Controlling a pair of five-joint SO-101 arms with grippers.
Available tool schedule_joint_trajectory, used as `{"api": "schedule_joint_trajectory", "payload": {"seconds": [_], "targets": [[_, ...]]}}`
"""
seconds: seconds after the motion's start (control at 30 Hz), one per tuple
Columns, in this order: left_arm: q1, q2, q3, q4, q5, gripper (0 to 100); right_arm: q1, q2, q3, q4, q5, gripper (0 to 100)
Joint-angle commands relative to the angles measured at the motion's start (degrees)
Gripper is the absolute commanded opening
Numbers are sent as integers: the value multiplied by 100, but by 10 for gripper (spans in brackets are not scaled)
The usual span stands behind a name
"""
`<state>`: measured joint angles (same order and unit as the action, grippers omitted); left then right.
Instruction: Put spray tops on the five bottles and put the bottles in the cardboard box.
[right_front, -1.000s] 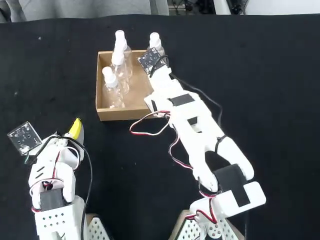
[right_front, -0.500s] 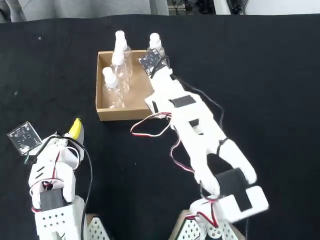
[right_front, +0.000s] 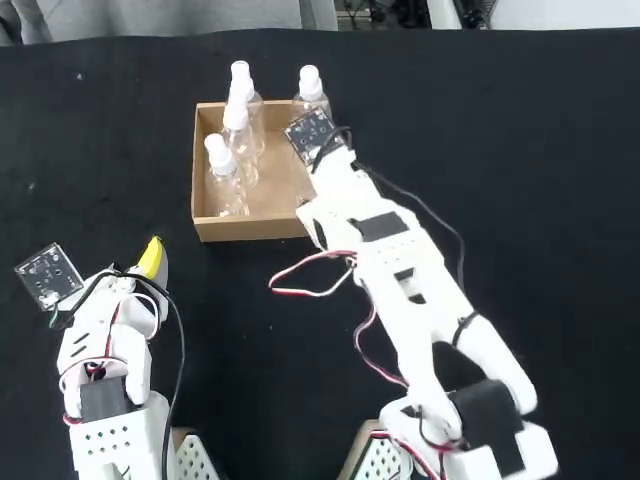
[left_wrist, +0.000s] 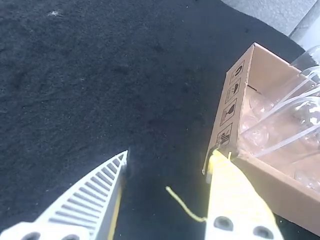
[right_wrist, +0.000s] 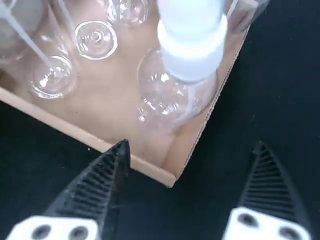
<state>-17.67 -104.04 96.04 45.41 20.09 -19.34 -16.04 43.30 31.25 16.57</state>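
Plainly, the right arm (right_front: 400, 270) is stretched far out from its base at the near right of the tabletop (right_front: 520, 150). It slants toward the cardboard box (right_front: 250, 228), with its wrist above the box's right side. The right tool (right_wrist: 191, 145) points downward and is released. Its two black fingers (right_wrist: 107, 185) stand wide apart with nothing between them. One fingertip hangs over the box's near wall, and the other is over the bare tabletop just outside the right wall.

The left arm (right_front: 100, 350) is folded back over its base at the near left. The left tool (left_wrist: 170, 155) is also released, with its white finger (left_wrist: 95, 200) and yellow finger (left_wrist: 235, 200) spread and holding nothing. It is aimed low over the tabletop toward the box's near left corner.

The closest bottle (right_wrist: 170, 95) stands upright inside the box beside the right wall. It is below the right tool, just past the fingertips, and neither finger touches it. It carries a white spray top (right_wrist: 192, 40). In the high view the box lies well apart from the left tool.

There is one box. Five bottles can be counted in it, all upright and each with a white spray top. Three stand in a row toward the left side and two are at the right. In the high view the nearer of these two is under the right arm.
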Motion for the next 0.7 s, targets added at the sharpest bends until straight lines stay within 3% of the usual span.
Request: {"api": "schedule_joint_trajectory", "payload": {"seconds": [0.0,0.27,0.47,0.67], "targets": [[4,-35,136,-18,53,242,229,-655,127,26,26,315],[13,-35,136,-18,18,239,229,-1446,611,26,18,315],[22,-35,136,9,-484,237,229,-1833,664,466,-290,315],[57,-44,136,-18,-932,93,229,-2246,629,897,-343,314]]}}
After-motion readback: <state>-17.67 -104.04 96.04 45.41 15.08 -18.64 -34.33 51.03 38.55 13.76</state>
